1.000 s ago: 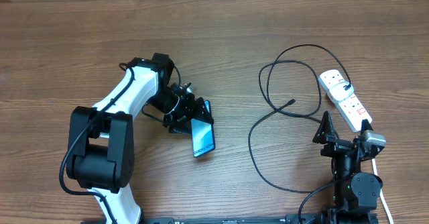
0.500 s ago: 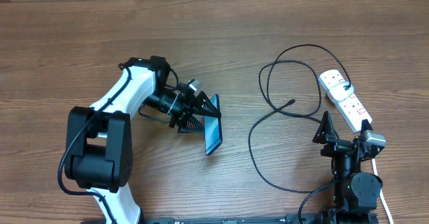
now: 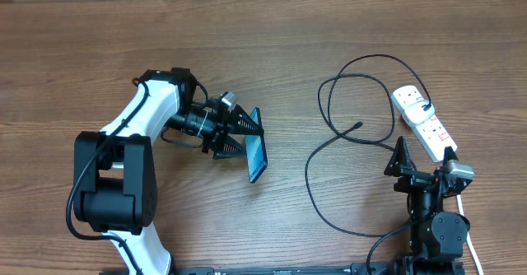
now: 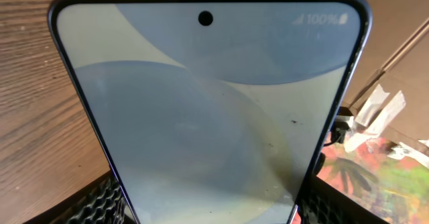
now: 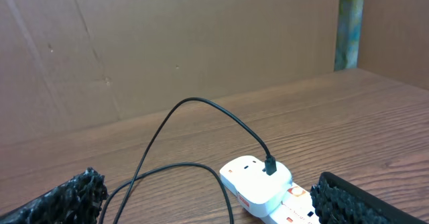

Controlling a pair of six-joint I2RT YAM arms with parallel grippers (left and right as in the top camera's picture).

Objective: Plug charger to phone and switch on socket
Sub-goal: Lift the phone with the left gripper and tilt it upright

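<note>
My left gripper [image 3: 244, 140] is shut on the phone [image 3: 257, 156], holding it up off the table and tilted on edge left of centre. The phone's light blue-white screen [image 4: 208, 110] fills the left wrist view, clamped between both fingers. The charger, a long thin black cable [image 3: 317, 156], lies looped on the table at the right, its connector tip [image 3: 357, 125] lying free. The cable's other end is plugged into the white socket strip [image 3: 423, 121], which also shows in the right wrist view [image 5: 261, 184]. My right gripper [image 3: 422, 170] is open and empty, parked near the front edge beside the socket.
The socket's white cord [image 3: 471, 242] runs to the front right edge. A cardboard wall [image 5: 167, 43] stands behind the table.
My left gripper has lifted and turned the phone, moving it slightly back and left; the phone now stands more on edge. The right arm, cable and socket have not moved.
</note>
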